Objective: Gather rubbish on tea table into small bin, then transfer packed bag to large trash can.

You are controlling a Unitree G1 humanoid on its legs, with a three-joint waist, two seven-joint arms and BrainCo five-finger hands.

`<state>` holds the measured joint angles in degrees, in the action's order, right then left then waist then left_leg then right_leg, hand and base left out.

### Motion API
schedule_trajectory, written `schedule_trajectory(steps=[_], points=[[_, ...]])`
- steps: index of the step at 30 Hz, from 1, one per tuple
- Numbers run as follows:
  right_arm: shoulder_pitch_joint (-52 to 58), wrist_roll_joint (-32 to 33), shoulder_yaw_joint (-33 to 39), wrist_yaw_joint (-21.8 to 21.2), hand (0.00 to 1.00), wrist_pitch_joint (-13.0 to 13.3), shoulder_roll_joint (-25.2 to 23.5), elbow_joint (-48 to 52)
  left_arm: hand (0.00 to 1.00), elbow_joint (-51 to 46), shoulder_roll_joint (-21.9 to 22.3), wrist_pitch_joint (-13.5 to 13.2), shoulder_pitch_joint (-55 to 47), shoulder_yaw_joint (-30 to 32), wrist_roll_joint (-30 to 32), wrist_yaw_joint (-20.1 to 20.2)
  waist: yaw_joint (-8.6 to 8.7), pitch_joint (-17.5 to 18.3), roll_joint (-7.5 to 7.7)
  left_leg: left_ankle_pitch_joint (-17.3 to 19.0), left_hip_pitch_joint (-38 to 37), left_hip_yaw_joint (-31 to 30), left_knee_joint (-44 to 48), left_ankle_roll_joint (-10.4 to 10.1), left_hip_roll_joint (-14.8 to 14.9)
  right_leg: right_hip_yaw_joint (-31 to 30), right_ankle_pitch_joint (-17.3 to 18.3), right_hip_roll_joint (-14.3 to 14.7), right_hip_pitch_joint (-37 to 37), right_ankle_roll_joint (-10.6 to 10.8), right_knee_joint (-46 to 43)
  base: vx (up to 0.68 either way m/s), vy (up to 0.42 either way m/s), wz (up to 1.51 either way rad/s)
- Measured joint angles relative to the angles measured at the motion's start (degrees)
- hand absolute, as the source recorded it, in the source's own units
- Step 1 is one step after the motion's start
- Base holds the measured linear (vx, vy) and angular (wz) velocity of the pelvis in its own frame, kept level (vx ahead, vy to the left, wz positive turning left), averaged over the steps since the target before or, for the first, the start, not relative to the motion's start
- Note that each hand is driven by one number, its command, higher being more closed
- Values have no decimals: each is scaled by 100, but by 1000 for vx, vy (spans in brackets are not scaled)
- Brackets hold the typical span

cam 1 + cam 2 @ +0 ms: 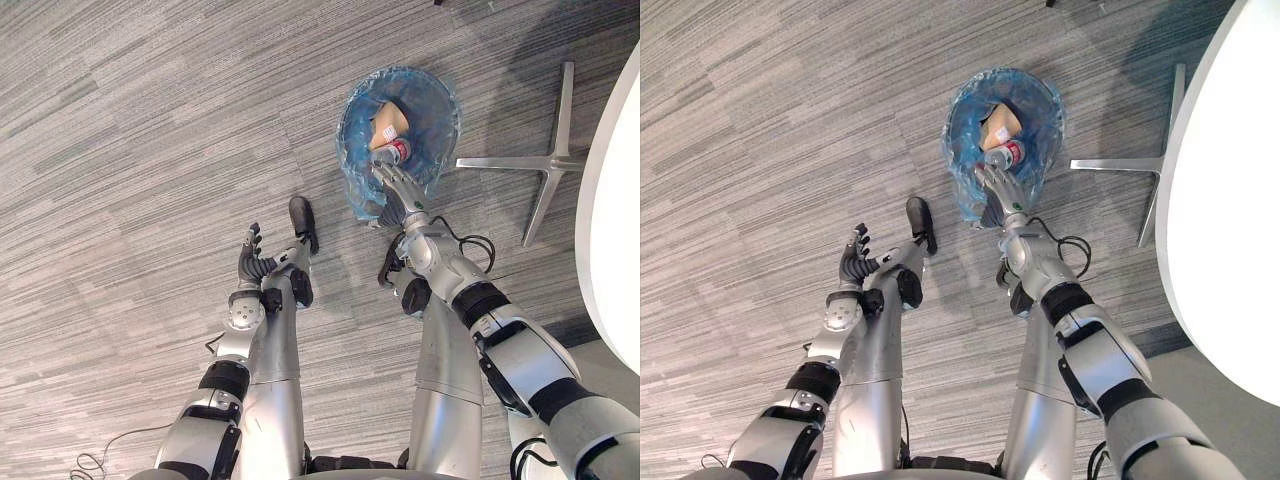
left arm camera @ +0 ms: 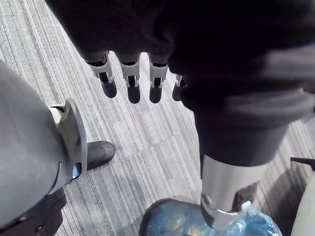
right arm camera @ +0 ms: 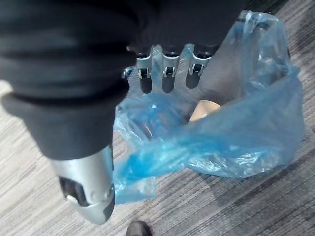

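Open carpet [image 1: 150, 120] lies left of the bin [image 1: 350, 135]. The desk [image 1: 612, 200] and its metal foot [image 1: 548, 163] crowd the bin's right side. Rubbish [image 1: 390, 122] partly fills its mouth.

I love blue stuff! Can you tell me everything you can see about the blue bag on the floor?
The blue bag is thin, crinkly, see-through plastic. It stands round on the grey carpet, mouth open upward, edge rumpled and hanging down outside. Inside lie a brown piece and something red and white. The right hand, fingers open, is over its near edge.
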<state>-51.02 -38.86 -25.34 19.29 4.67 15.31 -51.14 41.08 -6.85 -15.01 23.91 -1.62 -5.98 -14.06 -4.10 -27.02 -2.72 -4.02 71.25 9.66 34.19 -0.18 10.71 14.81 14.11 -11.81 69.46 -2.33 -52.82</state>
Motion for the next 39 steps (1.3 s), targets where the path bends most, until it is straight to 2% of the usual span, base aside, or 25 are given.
schedule_trajectory(steps=[8, 15, 16, 19, 23, 34, 39], points=[[-382, 10, 121, 3, 0, -199, -82, -623, 0, -10, -10, -113, 50, -3, -21, -8, -34, 75, -5, -19, 279, -96, 88, -7, -101, 89, 125, -141, 241, -22, -239, -40, -17, 13], [-519, 24, 113, -51, 0, -277, -88, -847, 0, -74, 0, -112, 54, -53, -64, 0, -167, 199, -12, -28, 481, -182, 173, -20, -174, 141, 223, -232, 418, -74, -424, -40, -14, 9], [-555, 25, 112, -51, 100, -278, -102, -876, 0, -77, -19, -115, 54, -56, -65, 0, -165, 202, -7, -28, 501, -183, 189, -20, -178, 141, 231, -240, 441, -76, -448, -48, -5, 7], [-610, 34, 106, -51, 100, -287, -115, -928, 0, -121, -18, -113, 54, -67, -81, 1, -199, 202, -8, -29, 530, -188, 199, -22, -197, 141, 287, -270, 487, -31, -515, -58, -9, 7], [-623, 111, 69, -47, 100, -310, -133, -936, 0, -239, -7, -112, 50, -131, -135, 10, -299, 233, -14, -30, 595, -195, 191, -25, -231, 202, 381, -340, 545, -83, -622, -59, -16, 14], [-741, 659, 78, -46, 100, -265, -135, -774, 0, -261, -5, -103, 47, -133, -243, 21, -297, 293, -16, -94, 701, -310, 210, -83, -268, 237, 406, -333, 634, -117, -713, -54, -11, 4], [-512, 972, 227, -28, 100, -229, -140, -244, 0, -249, 15, -30, 46, -121, -238, 22, -297, 293, -16, -87, 623, -324, 288, -82, -218, 244, 408, -320, 515, -113, -713, -68, 1, -5]])
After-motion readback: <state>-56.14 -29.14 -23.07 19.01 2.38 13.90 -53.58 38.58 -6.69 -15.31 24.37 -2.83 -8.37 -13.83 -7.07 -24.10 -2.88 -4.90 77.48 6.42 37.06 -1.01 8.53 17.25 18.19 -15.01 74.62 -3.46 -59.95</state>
